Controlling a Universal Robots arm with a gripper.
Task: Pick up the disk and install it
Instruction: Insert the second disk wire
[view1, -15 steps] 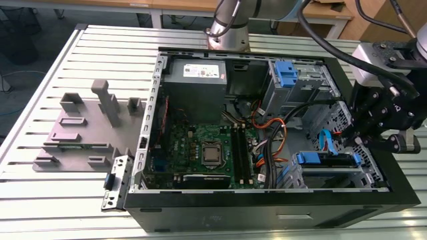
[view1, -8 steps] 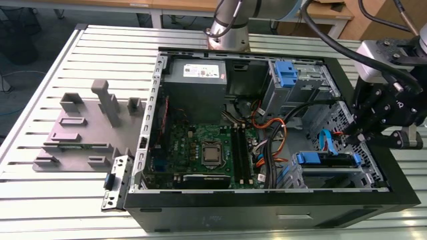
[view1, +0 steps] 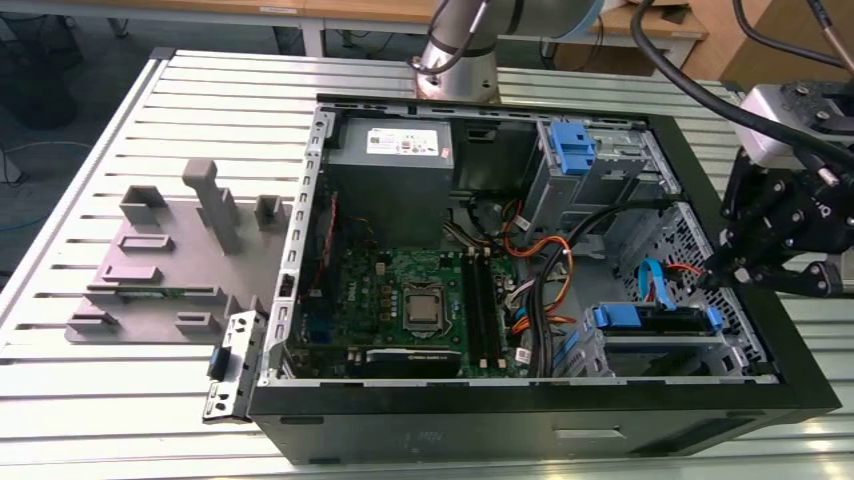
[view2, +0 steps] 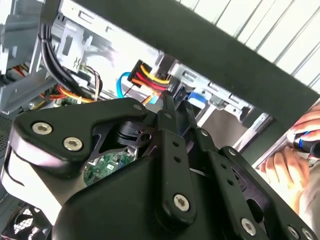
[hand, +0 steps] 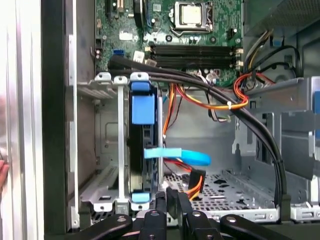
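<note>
Closest in, the gripper (hand: 171, 194) has its black fingers drawn together with nothing between them. It hangs over the rim of the open computer case (view1: 534, 425), on the exterior view's right.

Just beyond the fingertips is the disk (hand: 141, 167). It stands on edge in the drive cage (hand: 107, 150), and its blue end tab (hand: 142, 107) faces up. It is not in the gripper's grasp; by the look of it, it is already seated in its slot. In the first wrist view its long axis runs straight away from the fingers toward the motherboard (hand: 200, 30), so disk and gripper lie nearly in one line. A blue data cable (hand: 182, 156) crosses beside it.

Farther off, the arm (view1: 461, 45) rises from its base behind the case and reaches over to the exterior view's right, wrist tipped down toward the cage. A person's hand (view2: 295, 160) sits outside the case wall.
</note>
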